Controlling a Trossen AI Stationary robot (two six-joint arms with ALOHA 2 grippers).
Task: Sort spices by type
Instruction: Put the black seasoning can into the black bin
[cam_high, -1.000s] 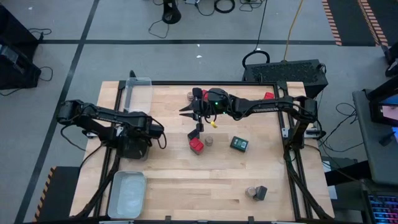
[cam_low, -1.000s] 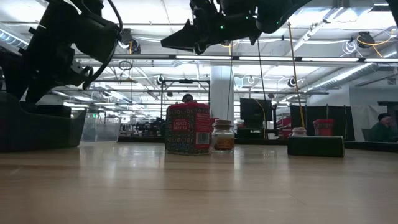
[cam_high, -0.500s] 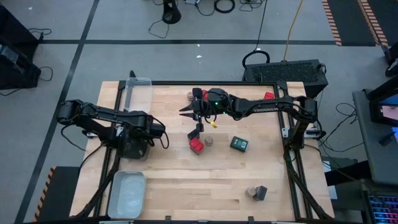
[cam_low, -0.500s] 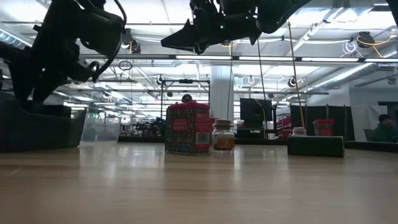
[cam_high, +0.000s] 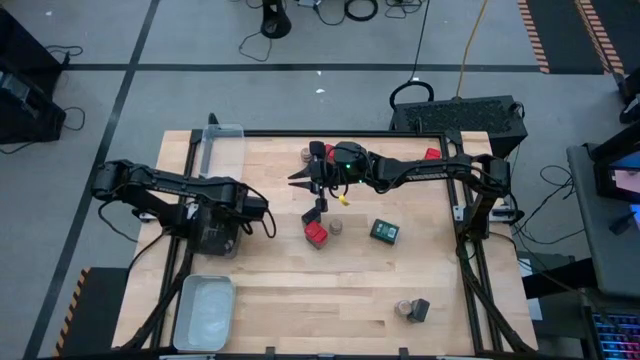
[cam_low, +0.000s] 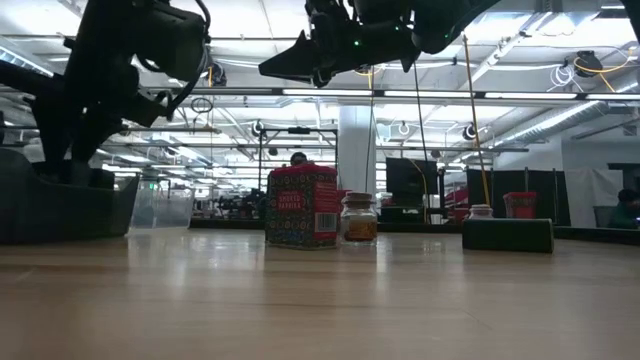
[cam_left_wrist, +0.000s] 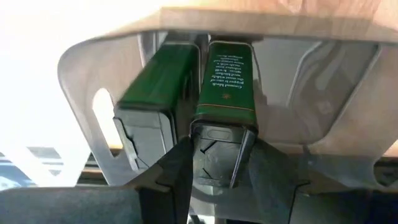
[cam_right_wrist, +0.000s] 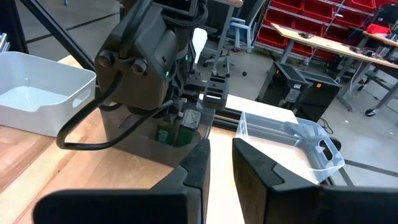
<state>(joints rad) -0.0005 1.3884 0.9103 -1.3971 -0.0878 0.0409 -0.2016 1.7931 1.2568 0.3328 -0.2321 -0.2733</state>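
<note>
Left gripper (cam_left_wrist: 217, 163) clamped on a green tin (cam_left_wrist: 225, 87), lowered into a grey bin (cam_left_wrist: 323, 106) just beside a matching tin (cam_left_wrist: 158, 84), so like goes with like. Right gripper (cam_high: 318, 203) hanging with fingers narrowly parted above a red tin (cam_high: 316, 234) and a small jar (cam_high: 337, 227), seemingly ready for that pair. Another dark tin (cam_high: 385, 231) nearby; more spices near the table's edge, hard to tell which kind.

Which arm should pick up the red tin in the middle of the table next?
Right. The right end effector hangs empty above the table just behind the red tin. The left end effector is shut on a dark green tin inside the grey tray.
</note>
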